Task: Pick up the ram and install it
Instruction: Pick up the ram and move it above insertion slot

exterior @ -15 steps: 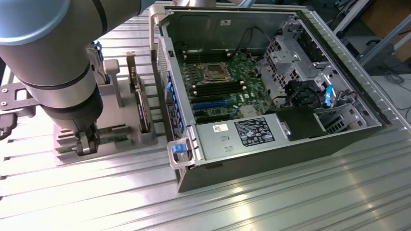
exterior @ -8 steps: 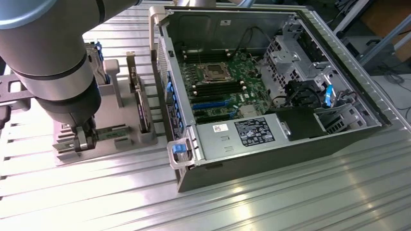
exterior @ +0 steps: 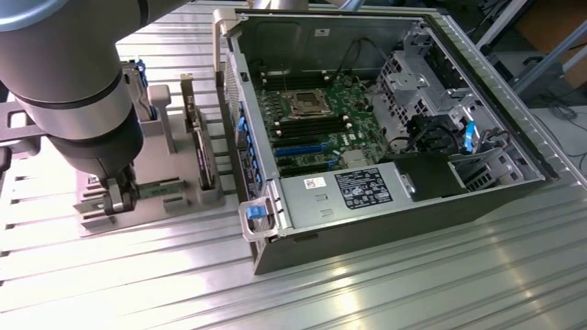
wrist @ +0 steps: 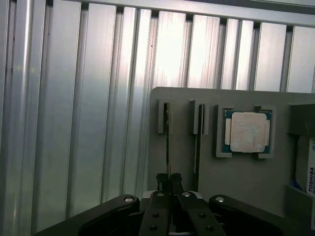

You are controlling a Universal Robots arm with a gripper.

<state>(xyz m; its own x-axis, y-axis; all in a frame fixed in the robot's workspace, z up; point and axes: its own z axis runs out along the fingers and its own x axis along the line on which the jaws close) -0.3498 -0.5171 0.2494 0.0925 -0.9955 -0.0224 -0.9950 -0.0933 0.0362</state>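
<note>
Green ram point(exterior: 158, 185), grey holder point(wrist: 206, 147), silver ribbed table point(wrist: 88, 123)

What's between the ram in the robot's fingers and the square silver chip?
In the wrist view, a second ram stick stands on edge in its own slot of the gray holder, between the ram and the processor chip.

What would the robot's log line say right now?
gripper: shut on ram | ram: standing in gray holder | computer case: open

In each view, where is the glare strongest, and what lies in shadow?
Exterior view: glare on the ribbed aluminium table at the exterior view's left; the open grey computer case is dim inside. Wrist view: bright streaks on the table slats; the thin green ram between the black jaws looks dark.
</note>
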